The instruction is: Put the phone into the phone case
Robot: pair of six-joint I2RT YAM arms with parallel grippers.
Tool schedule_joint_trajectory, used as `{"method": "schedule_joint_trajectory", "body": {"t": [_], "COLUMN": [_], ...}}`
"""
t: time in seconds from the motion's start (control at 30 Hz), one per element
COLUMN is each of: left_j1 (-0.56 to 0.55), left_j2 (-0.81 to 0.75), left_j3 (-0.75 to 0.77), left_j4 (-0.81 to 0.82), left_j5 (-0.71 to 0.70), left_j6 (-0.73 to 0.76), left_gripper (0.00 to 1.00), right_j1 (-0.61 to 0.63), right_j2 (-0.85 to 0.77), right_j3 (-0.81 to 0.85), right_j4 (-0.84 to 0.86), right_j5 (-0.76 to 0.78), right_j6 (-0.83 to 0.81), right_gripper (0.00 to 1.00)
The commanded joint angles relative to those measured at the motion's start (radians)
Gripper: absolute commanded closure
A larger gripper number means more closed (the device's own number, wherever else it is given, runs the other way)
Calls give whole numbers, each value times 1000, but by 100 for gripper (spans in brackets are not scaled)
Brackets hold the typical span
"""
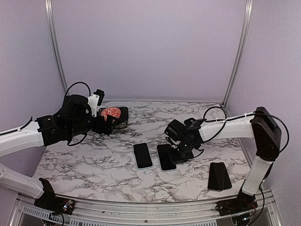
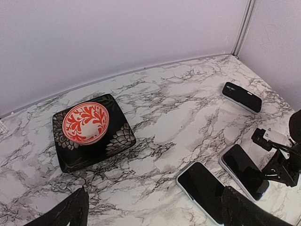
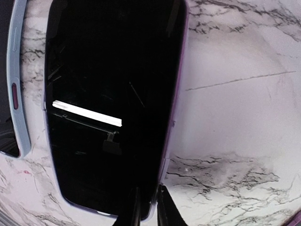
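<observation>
Two dark-screened phones lie side by side mid-table. The right one is the phone (image 1: 165, 157) (image 3: 108, 103) (image 2: 244, 172), with a purple rim. My right gripper (image 1: 180, 153) (image 3: 150, 209) is shut on its right long edge near one corner, a finger on each side of the rim. The black phone case (image 1: 219, 176) (image 2: 242, 96) lies apart, to the right of that arm. My left gripper (image 1: 107, 123) (image 2: 160, 212) hovers wide open and empty near the back left, beside a black dish.
The other phone (image 1: 142, 155) (image 2: 202, 188) (image 3: 14, 84), light blue at the rim, lies just left of the gripped one. A red-and-white patterned bowl (image 2: 86, 122) sits on a square black dish (image 1: 121, 117) (image 2: 117, 141) at the back left.
</observation>
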Motion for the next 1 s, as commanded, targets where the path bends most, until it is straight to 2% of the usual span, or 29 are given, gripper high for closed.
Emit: {"method": "schedule_joint_trajectory", "body": {"t": [0.0,0.1,0.13,0.17,0.2,0.3,0.67,0.97], "left_j1": [6,6,7,7,7,7,7,7], "left_j2": [6,5,6,6,5,5,6,8], "left_j3": [-7,-7,-7,-6,-7,-7,-7,-6], "left_j4": [-27,-26,-26,-27,-28,-28,-29,-28], "left_j5": [0,0,-3,-4,-5,-7,4,2], "left_j6": [0,1,1,2,2,3,0,0], "left_gripper": [1,1,1,1,1,1,1,1], "right_j1": [28,45,54,61,66,66,71,79], "right_j2": [65,57,59,61,66,98,220,224], "right_j3": [85,199,221,234,237,231,228,221], "right_j4": [-123,-157,-141,-117,-89,-47,-56,-97], "right_j5": [155,231,230,219,200,151,81,63], "right_j6": [-18,-12,-10,-12,-13,2,17,13], "right_gripper": [62,22,11,4,2,1,1,14]}}
